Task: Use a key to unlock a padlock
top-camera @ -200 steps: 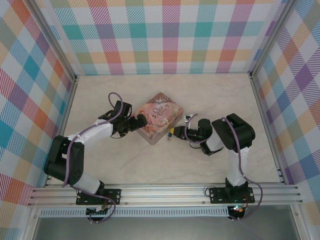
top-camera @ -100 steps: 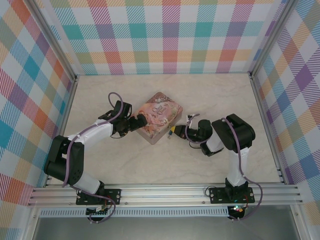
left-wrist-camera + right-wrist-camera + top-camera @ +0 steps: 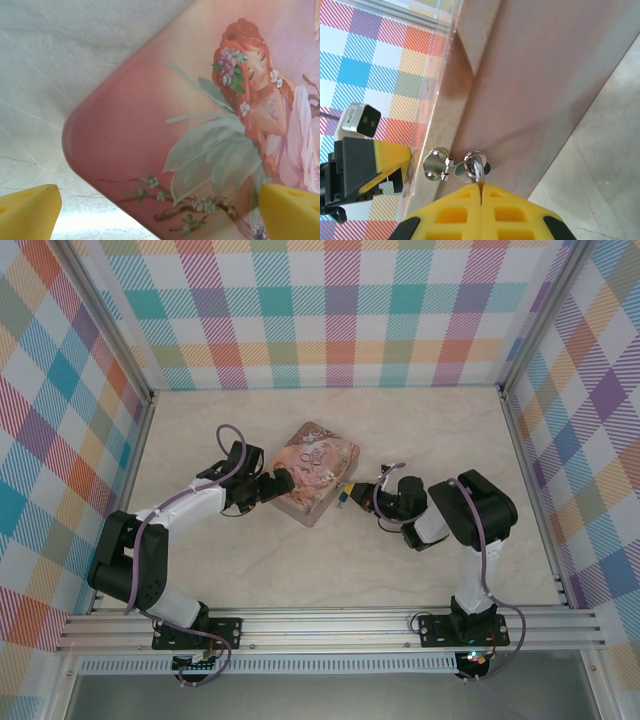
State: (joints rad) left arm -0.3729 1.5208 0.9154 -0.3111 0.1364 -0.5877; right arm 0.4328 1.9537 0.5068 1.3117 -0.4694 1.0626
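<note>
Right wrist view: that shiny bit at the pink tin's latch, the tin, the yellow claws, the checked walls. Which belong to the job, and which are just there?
Job:
- thin silvery piece (apparently the padlock's shackle), pinched in the shut right gripper
- latch
- fairy tin, with the open left gripper either side of its corner

Just there:
- table
- checked walls

We find the tin (image 3: 318,480) blocking straight ahead of the right gripper (image 3: 345,497) — the table (image 3: 430,430) lies bare beyond and nearer us.

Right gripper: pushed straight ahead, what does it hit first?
Likely the silvery clasp on the pink illustrated tin's side wall; the right gripper, apparently pinching the thin silvery padlock shackle, is nearly there.
</note>
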